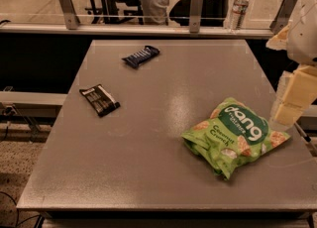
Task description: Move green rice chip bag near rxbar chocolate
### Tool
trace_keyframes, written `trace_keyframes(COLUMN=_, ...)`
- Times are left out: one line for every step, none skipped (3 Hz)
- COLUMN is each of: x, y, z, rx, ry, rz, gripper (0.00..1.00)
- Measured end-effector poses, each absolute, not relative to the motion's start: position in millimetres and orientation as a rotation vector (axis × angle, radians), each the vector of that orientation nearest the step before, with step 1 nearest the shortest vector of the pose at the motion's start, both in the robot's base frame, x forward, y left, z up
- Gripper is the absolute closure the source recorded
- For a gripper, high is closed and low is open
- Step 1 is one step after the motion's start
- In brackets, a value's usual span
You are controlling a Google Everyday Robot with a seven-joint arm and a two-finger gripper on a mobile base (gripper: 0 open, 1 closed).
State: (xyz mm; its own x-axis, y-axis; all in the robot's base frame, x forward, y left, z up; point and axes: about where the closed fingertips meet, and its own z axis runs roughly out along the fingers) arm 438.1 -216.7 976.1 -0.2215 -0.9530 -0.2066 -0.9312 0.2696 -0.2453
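Observation:
The green rice chip bag [235,136] lies flat on the grey table [163,172] at the right front, with its dark green "dang" logo facing up. The rxbar chocolate [99,99], a flat black wrapper with white lettering, lies on the left side of the table, far from the bag. My gripper [288,113] hangs at the right edge of the view, just right of the bag's upper right corner and above the table's right edge. It holds nothing that I can see.
A dark blue bar wrapper [141,56] lies at the back of the table, left of centre. A rail with metal posts [196,3] runs behind the table, with a water bottle [239,7] beyond it. Office chairs stand further back.

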Motion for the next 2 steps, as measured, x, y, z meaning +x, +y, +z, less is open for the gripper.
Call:
trace_keyframes(x=438.1, y=-216.7, z=976.1, rx=-1.725, ry=2.232, rz=-0.098, gripper=0.0)
trace_keyframes(x=438.9, y=-216.3, z=976.9, rx=-1.735, ry=2.219, rz=-0.092, gripper=0.0)
